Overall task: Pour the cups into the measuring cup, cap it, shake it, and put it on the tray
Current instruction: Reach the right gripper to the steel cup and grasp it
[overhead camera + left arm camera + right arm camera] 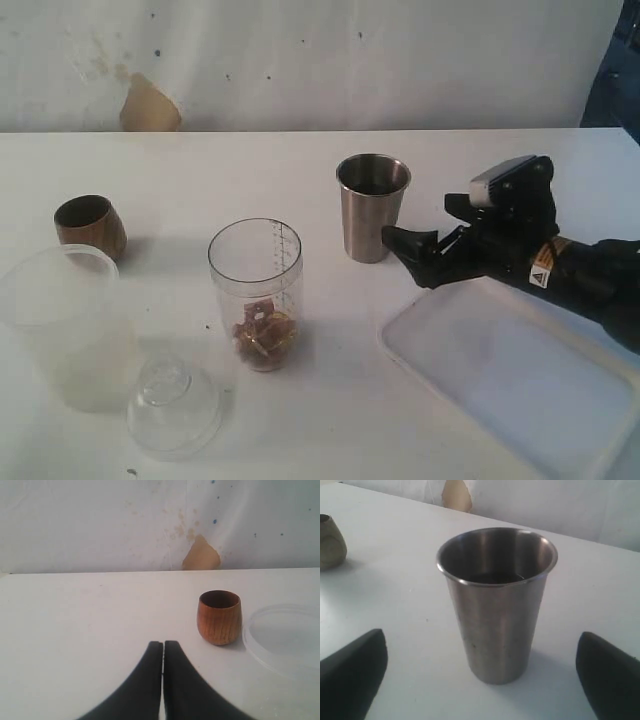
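My right gripper (418,222) stands spread wide and empty. The steel cup (497,605) is upright dead ahead of it, just short of the fingers. My left gripper (163,647) is pressed shut on nothing, and the wooden cup (218,617) stands ahead, off its line and apart. The right arm is nearer the steel cup. I judge the left nearer the wooden cup and the frosted cup (65,330). The measuring cup (255,290) stands uncapped mid-table, brown pieces in its bottom, with the lid (172,408) just beside it. The tray (480,380) lies under my right arm. The count is three cups, one measuring cup, one lid and one tray.
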Tool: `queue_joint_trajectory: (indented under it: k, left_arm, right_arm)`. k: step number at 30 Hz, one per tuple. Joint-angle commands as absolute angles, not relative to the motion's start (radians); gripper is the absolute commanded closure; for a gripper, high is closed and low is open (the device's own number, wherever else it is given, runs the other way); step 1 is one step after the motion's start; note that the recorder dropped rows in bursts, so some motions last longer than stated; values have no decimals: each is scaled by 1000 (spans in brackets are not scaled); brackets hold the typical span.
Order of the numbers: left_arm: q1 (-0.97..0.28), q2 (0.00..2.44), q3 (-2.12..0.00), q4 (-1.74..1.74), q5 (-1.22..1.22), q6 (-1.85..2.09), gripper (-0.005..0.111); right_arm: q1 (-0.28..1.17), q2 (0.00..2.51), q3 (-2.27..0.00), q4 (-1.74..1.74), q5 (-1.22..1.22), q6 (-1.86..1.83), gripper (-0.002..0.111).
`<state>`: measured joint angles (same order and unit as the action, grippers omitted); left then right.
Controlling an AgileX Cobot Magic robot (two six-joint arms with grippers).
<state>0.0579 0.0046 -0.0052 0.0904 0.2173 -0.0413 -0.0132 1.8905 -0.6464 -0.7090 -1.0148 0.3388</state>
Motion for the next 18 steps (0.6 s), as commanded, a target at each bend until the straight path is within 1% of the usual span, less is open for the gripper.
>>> queue_joint_trajectory:
  k: [1, 8, 11, 15, 18]
  left_arm:
    - [58, 0, 0, 82, 203, -44, 106]
    - [58, 0, 0, 82, 203, -44, 106]
    - [58, 0, 0, 82, 203, -44, 106]
    - [58, 0, 0, 82, 203, -44, 106]
    - [58, 0, 0, 82, 203, -44, 106]
  right_arm:
    - [-8, 1931, -688, -697, -1041, 317, 14]
    - [1, 2032, -803, -706, -1091, 317, 14]
    - [46, 2103, -882, -704, -1093, 317, 14]
    - [64, 2187, -963, -601, -1093, 317, 15]
    - [75, 2221, -985, -599, -1093, 315, 15]
